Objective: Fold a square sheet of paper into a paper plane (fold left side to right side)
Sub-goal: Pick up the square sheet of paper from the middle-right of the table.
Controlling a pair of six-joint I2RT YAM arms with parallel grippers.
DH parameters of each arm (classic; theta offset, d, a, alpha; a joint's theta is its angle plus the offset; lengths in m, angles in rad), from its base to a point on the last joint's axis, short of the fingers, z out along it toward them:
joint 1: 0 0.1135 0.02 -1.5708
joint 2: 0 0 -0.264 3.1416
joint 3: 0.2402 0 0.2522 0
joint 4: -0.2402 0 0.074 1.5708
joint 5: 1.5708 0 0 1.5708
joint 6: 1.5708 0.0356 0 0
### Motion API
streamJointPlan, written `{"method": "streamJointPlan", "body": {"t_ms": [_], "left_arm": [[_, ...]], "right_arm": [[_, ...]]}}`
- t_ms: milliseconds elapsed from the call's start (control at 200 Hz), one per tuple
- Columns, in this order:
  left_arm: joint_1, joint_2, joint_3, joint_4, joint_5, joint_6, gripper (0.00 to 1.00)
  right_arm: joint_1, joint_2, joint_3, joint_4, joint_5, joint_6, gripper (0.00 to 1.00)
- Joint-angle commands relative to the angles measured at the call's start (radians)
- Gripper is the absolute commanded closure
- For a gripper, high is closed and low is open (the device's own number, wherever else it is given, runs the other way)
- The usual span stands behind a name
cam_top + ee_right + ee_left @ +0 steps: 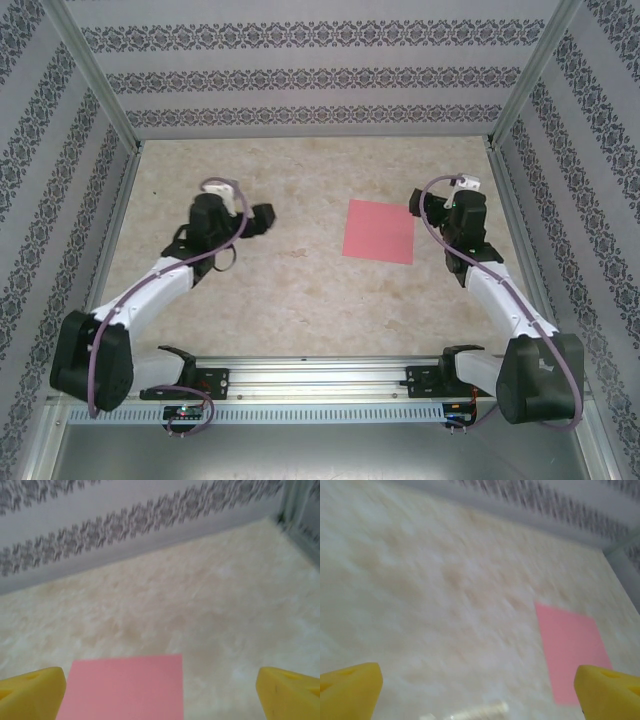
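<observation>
square sheet of paper flat, unfolded, both jaws apart

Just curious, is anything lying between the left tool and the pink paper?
No, bare table lies between left tool and square sheet of paper, in the top view.

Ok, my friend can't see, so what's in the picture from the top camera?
A flat pink-red square sheet of paper lies on a pale table, right of the middle. The right gripper sits just beside the paper's right edge, and the left gripper is farther off on its left.
</observation>
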Motion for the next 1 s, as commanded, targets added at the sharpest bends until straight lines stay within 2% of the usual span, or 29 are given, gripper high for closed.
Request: {"method": "streamJointPlan", "body": {"t_ms": [0, 90, 170, 330, 505, 739, 994], "left_arm": [[-0.122, 0.114, 0.084, -0.059, 0.119, -0.109, 0.01], [-0.203, 0.255, 0.187, -0.051, 0.18, -0.116, 0.02], [-0.249, 0.363, 0.283, -0.06, 0.187, -0.131, 0.03], [-0.304, 0.56, 0.451, -0.06, 0.244, -0.182, 0.04], [-0.338, 0.703, 0.571, -0.057, 0.278, -0.219, 0.05], [-0.378, 0.835, 0.714, -0.108, 0.288, -0.218, 0.05], [-0.39, 0.89, 0.726, -0.103, 0.27, -0.245, 0.05]], "right_arm": [[0.02, 0.074, 0.033, -0.171, -0.049, 0.103, 0.02], [0.022, 0.171, 0.089, -0.206, -0.049, 0.115, 0.02], [0.021, 0.286, 0.178, -0.267, -0.053, 0.11, 0.02], [0.018, 0.541, 0.381, -0.363, -0.082, 0.092, 0.02], [0.023, 0.713, 0.54, -0.403, -0.119, 0.106, 0.03], [0.043, 0.812, 0.62, -0.43, -0.093, 0.102, 0.03], [0.065, 0.834, 0.668, -0.517, -0.077, 0.083, 0.02]]}}
